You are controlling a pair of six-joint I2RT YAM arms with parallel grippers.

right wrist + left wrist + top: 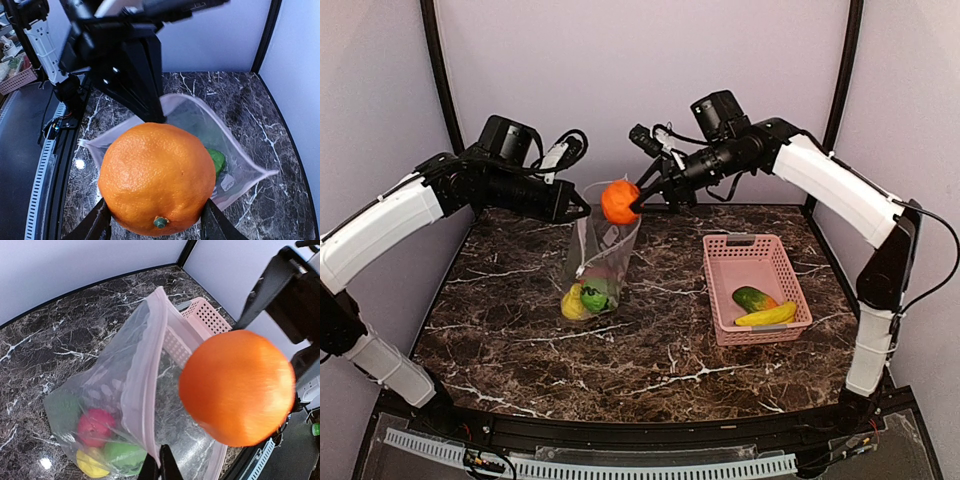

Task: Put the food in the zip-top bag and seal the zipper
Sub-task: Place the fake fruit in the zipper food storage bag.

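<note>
Right fingers [92,226], half spread, clamp orange [619,201] just above zip-top bag [603,250] mouth; left fingers [167,466], shut, pinch its rim.

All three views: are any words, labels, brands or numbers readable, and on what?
None readable.
A pale patch on the zip-top bag may be a label, but it is too blurred to read.
The orange and the pink basket show no markings.
</note>
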